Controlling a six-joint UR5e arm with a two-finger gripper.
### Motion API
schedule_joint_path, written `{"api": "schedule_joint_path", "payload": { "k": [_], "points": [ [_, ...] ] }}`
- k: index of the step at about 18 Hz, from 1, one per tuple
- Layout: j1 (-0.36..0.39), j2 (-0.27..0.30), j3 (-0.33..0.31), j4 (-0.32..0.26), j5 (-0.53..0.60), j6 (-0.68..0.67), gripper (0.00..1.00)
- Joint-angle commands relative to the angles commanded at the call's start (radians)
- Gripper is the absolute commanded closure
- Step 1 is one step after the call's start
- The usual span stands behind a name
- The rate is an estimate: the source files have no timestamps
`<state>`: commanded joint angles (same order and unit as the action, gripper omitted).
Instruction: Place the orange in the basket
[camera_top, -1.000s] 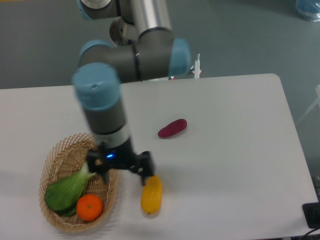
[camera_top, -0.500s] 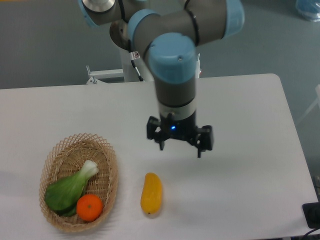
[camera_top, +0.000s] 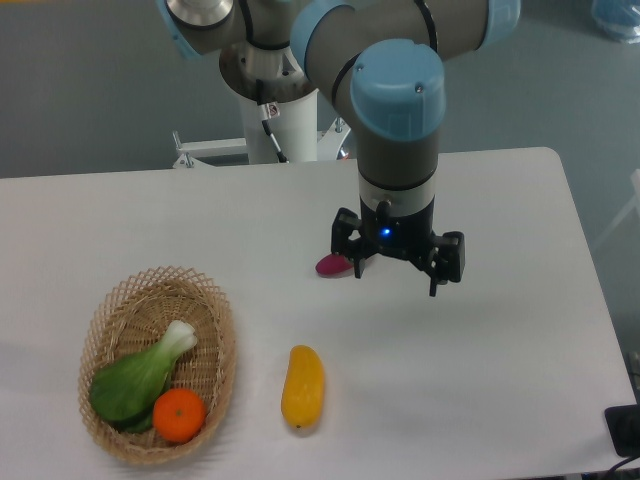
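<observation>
The orange (camera_top: 179, 415) is round and bright orange. It lies inside the tan wicker basket (camera_top: 212, 312) at the front left of the table, next to a green bok choy (camera_top: 140, 378). My gripper (camera_top: 398, 282) hangs open and empty above the middle of the table, well to the right of the basket. Its two fingers point down, spread apart.
A yellow-orange mango-like fruit (camera_top: 302, 387) lies on the table right of the basket. A dark red-purple vegetable (camera_top: 331, 265) lies partly hidden behind my gripper. The table's right edge and a black object (camera_top: 624, 428) are at the far right.
My gripper has moved from over the basket's right rim to the right and back, above the table's middle. The orange stays in the basket.
</observation>
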<state>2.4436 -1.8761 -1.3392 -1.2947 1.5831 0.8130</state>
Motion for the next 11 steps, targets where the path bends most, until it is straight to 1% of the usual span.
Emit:
{"api": "schedule_joint_path", "payload": {
  "k": [4, 7, 9, 11],
  "points": [
    [0.009, 0.000, -0.002, 0.002, -0.003, -0.002, 0.00],
    [0.028, 0.003, 0.000, 0.003, -0.044, -0.002, 0.00],
    [0.035, 0.021, -0.005, 0.002, -0.054, -0.002, 0.00],
    [0.038, 0.021, -0.005, 0.003, -0.055, -0.002, 0.00]
  ]
}}
